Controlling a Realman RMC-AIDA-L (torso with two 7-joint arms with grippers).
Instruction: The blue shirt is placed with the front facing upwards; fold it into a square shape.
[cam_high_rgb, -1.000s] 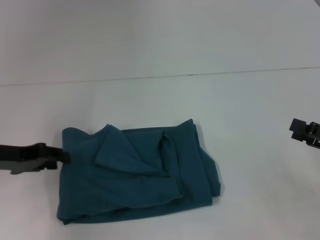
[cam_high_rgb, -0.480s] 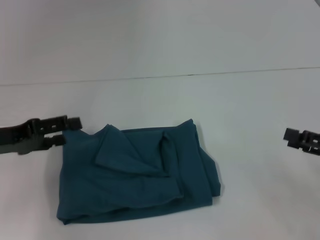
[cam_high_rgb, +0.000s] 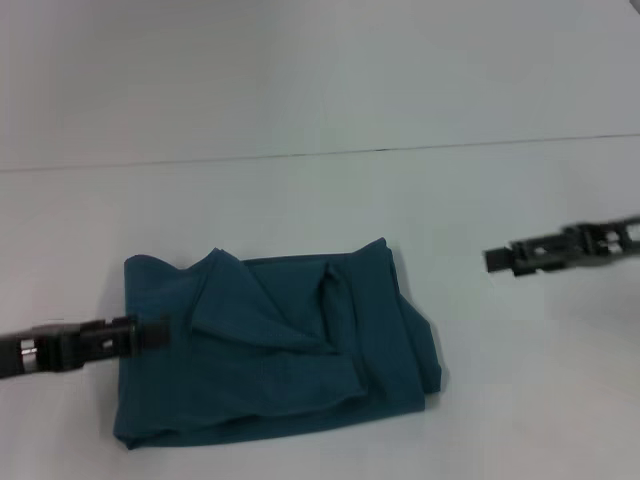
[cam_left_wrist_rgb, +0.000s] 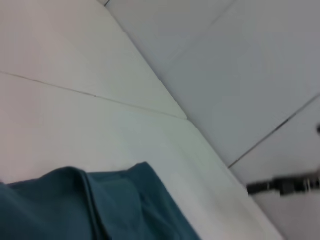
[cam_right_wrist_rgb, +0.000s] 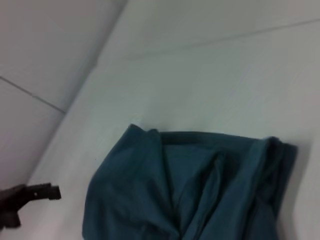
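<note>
The blue shirt (cam_high_rgb: 270, 350) lies on the white table as a rough rectangle, with a loose triangular flap and several wrinkled layers on top. No lettering shows. My left gripper (cam_high_rgb: 155, 333) reaches in from the left, and its tip is over the shirt's left edge at mid-height. My right gripper (cam_high_rgb: 495, 261) hovers to the right of the shirt, well apart from the cloth. The left wrist view shows one corner of the shirt (cam_left_wrist_rgb: 100, 210) and the right gripper (cam_left_wrist_rgb: 252, 188) far off. The right wrist view shows the folded shirt (cam_right_wrist_rgb: 190, 190) and the left gripper (cam_right_wrist_rgb: 50, 192) beside it.
The white table (cam_high_rgb: 320, 200) carries the shirt, with bare surface on every side. A thin seam line (cam_high_rgb: 400, 148) runs across the table far behind the shirt.
The left gripper has risen above the middle of the shirt's left edge. The right gripper has swung in leftward toward the shirt.
</note>
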